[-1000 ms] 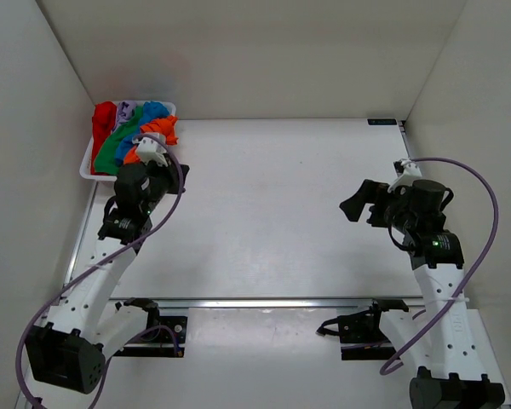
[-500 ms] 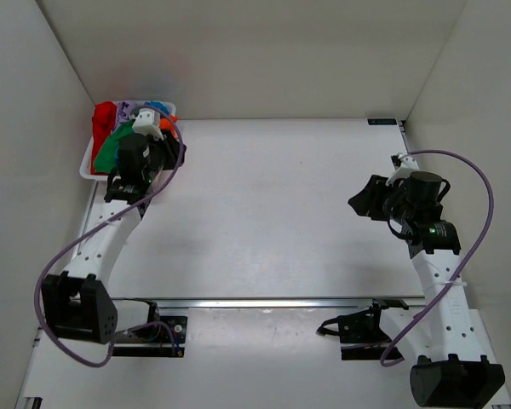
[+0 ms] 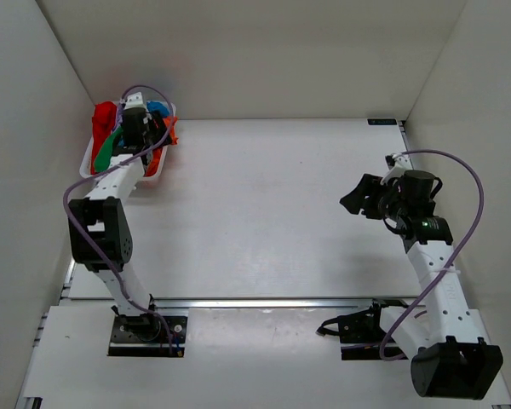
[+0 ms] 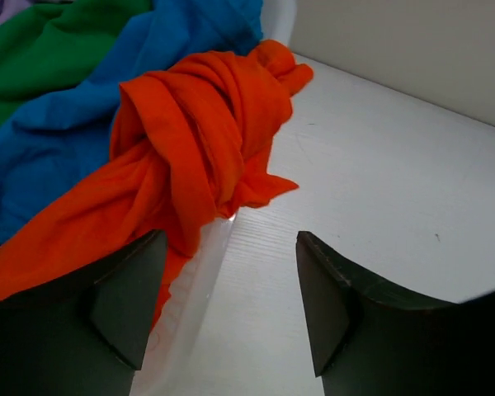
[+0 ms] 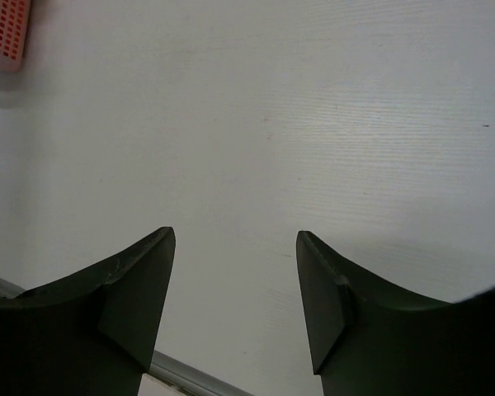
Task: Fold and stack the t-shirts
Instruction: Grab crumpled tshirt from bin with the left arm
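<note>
Nothing folded yet — crumpled bright cloth t-shirts [image 3: 106, 146] heaped in the white plastic tray [image 3: 85, 170], far-left on the surface [image 3: 272, 196]. Left end effector [image 4: 227, 276] gapes empty over the twisted orange t-shirt [image 4: 198, 140]; right end effector [image 5: 235, 280] partly open, empty.

The orange t-shirt [image 4: 198, 148] is plain bright orange; the blue t-shirt [image 4: 58, 140] plain sky blue; the green t-shirt [image 4: 58, 41] plain deep green; the red t-shirt [image 3: 103, 115] plain red; the tray [image 4: 202, 285] is white; the table [image 4: 379, 190] is white, faintly grained; the left gripper [image 4: 229, 239] and right gripper [image 5: 235, 235] are matt black.
</note>
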Controlling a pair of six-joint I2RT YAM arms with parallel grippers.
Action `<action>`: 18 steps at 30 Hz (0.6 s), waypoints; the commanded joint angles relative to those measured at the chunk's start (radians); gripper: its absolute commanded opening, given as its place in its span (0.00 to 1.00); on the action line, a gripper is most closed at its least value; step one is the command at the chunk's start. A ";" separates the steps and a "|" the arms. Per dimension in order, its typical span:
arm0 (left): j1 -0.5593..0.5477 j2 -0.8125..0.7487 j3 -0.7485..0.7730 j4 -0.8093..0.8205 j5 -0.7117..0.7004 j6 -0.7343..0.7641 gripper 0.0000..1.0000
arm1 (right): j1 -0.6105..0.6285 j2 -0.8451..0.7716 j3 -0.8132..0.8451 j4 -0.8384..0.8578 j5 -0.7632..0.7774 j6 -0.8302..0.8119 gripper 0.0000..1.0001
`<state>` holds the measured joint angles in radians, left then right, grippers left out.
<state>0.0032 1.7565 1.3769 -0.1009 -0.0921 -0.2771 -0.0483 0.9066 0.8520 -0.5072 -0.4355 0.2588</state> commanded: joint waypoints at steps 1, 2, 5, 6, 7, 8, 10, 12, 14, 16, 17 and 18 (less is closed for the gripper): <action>-0.005 0.037 0.085 -0.032 -0.089 0.003 0.76 | -0.010 0.017 0.002 0.076 -0.029 0.010 0.58; -0.003 0.063 0.103 -0.034 -0.093 0.006 0.76 | -0.009 0.024 0.004 0.084 -0.028 0.017 0.58; 0.034 0.132 0.152 -0.031 -0.113 0.000 0.79 | -0.005 0.047 0.012 0.085 -0.029 0.011 0.58; 0.029 0.164 0.180 -0.034 -0.120 0.003 0.79 | -0.004 0.046 0.013 0.081 -0.026 0.010 0.58; 0.034 0.199 0.216 -0.045 -0.130 0.003 0.79 | -0.002 0.049 0.004 0.078 -0.022 0.013 0.59; 0.032 0.216 0.235 -0.054 -0.132 0.007 0.79 | -0.002 0.055 0.007 0.081 -0.022 0.008 0.59; 0.038 0.282 0.316 -0.080 -0.143 0.018 0.68 | 0.005 0.057 0.001 0.081 -0.022 0.008 0.58; 0.041 0.307 0.365 -0.124 -0.153 0.010 0.26 | 0.007 0.058 -0.008 0.093 -0.019 0.014 0.58; 0.052 0.258 0.335 -0.115 -0.170 0.001 0.00 | 0.021 0.054 -0.019 0.101 -0.013 0.026 0.58; 0.037 0.180 0.262 -0.051 -0.196 -0.020 0.00 | 0.024 0.048 -0.031 0.113 -0.012 0.040 0.58; 0.032 0.119 0.228 -0.040 -0.210 -0.022 0.00 | 0.031 0.048 -0.037 0.117 -0.012 0.049 0.58; 0.021 0.079 0.218 -0.030 -0.218 -0.025 0.00 | 0.039 0.045 -0.042 0.119 -0.012 0.057 0.58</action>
<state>0.0406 2.0258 1.6211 -0.1764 -0.2485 -0.2855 -0.0296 0.9661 0.8204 -0.4511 -0.4522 0.2905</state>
